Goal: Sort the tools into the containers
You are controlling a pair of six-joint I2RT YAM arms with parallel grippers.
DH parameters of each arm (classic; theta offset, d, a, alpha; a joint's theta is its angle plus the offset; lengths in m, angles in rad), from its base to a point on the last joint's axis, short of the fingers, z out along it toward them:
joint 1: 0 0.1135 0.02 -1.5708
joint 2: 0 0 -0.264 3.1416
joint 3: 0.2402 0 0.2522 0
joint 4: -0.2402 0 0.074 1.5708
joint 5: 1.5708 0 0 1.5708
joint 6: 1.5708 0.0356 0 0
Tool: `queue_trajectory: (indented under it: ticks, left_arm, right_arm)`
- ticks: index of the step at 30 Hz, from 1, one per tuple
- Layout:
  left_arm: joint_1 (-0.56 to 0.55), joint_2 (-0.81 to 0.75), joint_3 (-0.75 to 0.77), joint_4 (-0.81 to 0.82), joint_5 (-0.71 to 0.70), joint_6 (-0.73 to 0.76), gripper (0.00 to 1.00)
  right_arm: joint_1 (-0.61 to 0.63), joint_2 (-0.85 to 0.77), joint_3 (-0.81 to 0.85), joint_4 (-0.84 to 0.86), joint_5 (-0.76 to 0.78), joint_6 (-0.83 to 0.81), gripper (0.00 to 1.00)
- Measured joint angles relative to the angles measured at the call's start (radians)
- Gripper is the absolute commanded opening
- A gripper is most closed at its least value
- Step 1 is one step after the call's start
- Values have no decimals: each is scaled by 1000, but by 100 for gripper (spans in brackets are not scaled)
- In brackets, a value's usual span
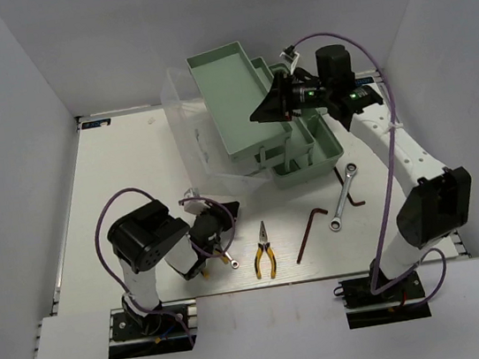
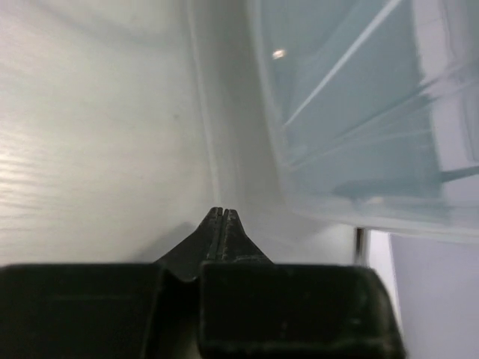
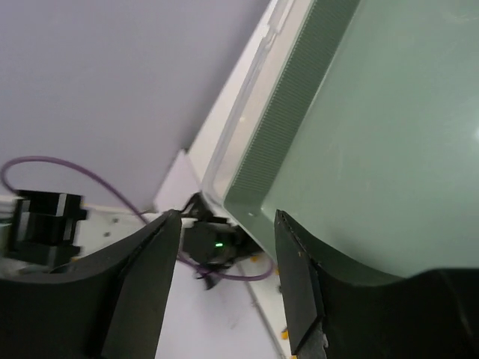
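Note:
The toolbox stands at the back middle, its upper pale green tray (image 1: 233, 100) swung out over the lower tray and base (image 1: 312, 153). Its clear lid (image 1: 187, 120) hangs open to the left. My right gripper (image 1: 271, 108) is open and empty, over the upper tray's right rim; the tray also fills the right wrist view (image 3: 374, 149) beside the gripper (image 3: 224, 254). My left gripper (image 1: 229, 209) is shut and empty, low near the table; in the left wrist view (image 2: 223, 214) it points at the lid (image 2: 359, 112). Yellow-handled pliers (image 1: 264, 253), a hex key (image 1: 310, 234) and a silver wrench (image 1: 344, 193) lie at the front.
A second small hex key (image 1: 358, 201) lies by the wrench. Another tool with yellow and silver parts (image 1: 226, 261) lies partly hidden under my left wrist. White walls close in the table on three sides. My left arm shows between the right gripper's fingers (image 3: 213, 250).

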Motion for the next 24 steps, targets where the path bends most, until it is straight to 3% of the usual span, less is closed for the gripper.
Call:
queue_trajectory:
  ticks: [4, 9, 13, 20, 22, 24]
  left_arm:
    - [0, -58, 0, 3, 1, 11, 0]
    - [-1, -140, -51, 5, -16, 23, 0]
    - [-3, -307, -146, -40, -63, 16, 1]
    - [-4, -930, -117, -489, -204, -46, 21]
    - [-3, -1017, -74, -616, -229, -40, 26]
    - [0, -1047, -7, -772, -236, -19, 38]
  right_arm:
    - [-10, -86, 2, -86, 119, -126, 59]
    - [-21, -221, -37, -155, 408, -292, 58]
    - [-35, -316, -158, -153, 624, -406, 58]
    - [-76, -341, -320, -175, 827, -525, 58]
    - [-88, -332, -345, -174, 871, -544, 58]
    - [-97, -306, -349, -172, 904, -562, 58]
